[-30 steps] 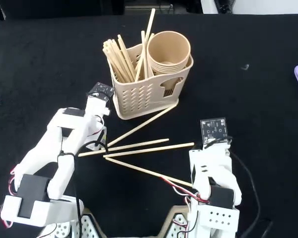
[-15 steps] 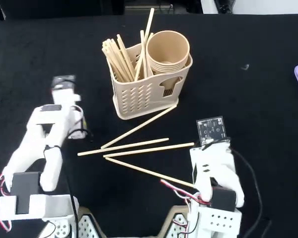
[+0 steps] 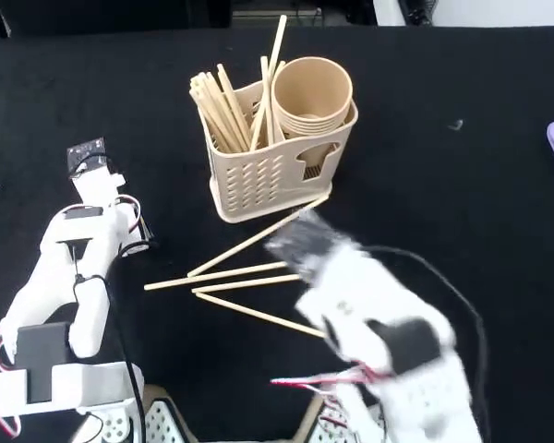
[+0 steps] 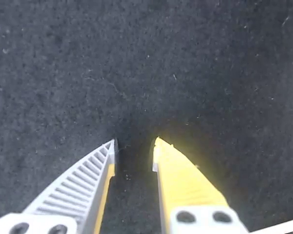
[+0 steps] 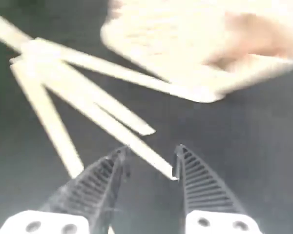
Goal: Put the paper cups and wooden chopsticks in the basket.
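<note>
The basket already holds the paper cups, and with loose wooden chopsticks fanned just before it, my right gripper hangs spread over their ends and my left gripper sits spread and empty well aside, so I fear a skewed pinch could scatter the sticks.
</note>
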### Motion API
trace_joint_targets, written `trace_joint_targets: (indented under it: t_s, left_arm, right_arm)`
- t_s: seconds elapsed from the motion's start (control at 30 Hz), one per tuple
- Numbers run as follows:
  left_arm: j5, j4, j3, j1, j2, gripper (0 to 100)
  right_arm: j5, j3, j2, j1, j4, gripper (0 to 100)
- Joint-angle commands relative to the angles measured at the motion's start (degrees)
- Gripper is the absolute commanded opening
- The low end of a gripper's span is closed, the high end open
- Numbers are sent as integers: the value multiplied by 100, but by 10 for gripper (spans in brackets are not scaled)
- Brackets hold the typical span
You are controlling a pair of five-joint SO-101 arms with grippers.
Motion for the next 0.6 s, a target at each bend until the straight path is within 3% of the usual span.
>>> trace_joint_targets:
  t_s: [0.0,0.1,0.23,0.43,0.57]
  left_arm:
    - [62,-70,40,-75,-70,137]
    - [62,-70,40,-215,-70,137]
    - [211,-70,40,-453,-70,137]
    - [536,-70,31,-585,-70,137]
    - [536,-70,31,-576,-70,137]
  right_arm:
    - [18,-268,1358,-1292,-167,162]
    - [9,22,1727,-1802,-589,243]
    - [176,681,2035,-1943,-1319,390]
    - [360,1508,2668,-1899,-2321,326]
    - [404,1349,3116,-1415,-2760,326]
